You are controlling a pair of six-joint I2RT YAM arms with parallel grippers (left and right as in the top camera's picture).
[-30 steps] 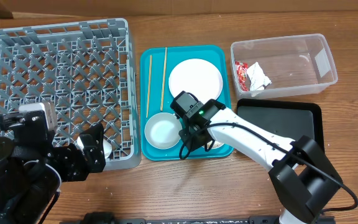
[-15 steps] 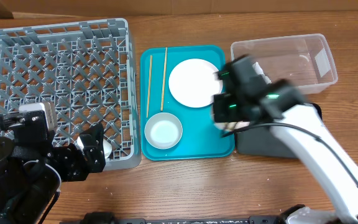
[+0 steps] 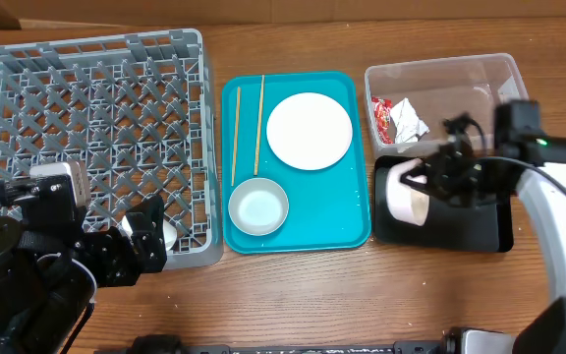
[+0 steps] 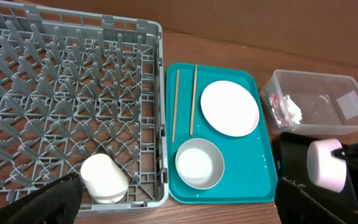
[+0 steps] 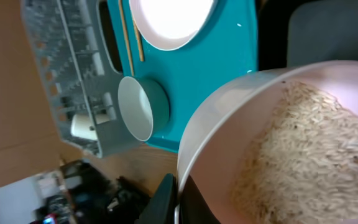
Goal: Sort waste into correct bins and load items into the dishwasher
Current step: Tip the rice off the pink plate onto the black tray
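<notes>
My right gripper [image 3: 426, 184] is shut on the rim of a small white dish [image 3: 402, 194] and holds it tipped on its side over the black tray [image 3: 460, 224]. The right wrist view shows the fingers [image 5: 178, 202] clamped on the rim and rice-like grains [image 5: 309, 155] piled inside the dish. The red-and-white wrapper [image 3: 396, 119] lies in the clear tub [image 3: 480, 74]. The white plate [image 3: 309, 131], a grey-rimmed bowl [image 3: 258, 208] and two chopsticks [image 3: 236, 133] lie on the teal tray [image 3: 347, 231]. My left gripper [image 3: 145, 243] is open high above the dish rack, which holds a white cup [image 3: 168, 234].
The rack fills the table's left side, the teal tray the middle, the tub and black tray the right. My left arm's body sits at the front left corner. Bare wood runs along the front edge.
My right gripper has lifted the small white dish from the teal tray's front, carried it right over the black tray and tipped it. The left arm has not moved.
</notes>
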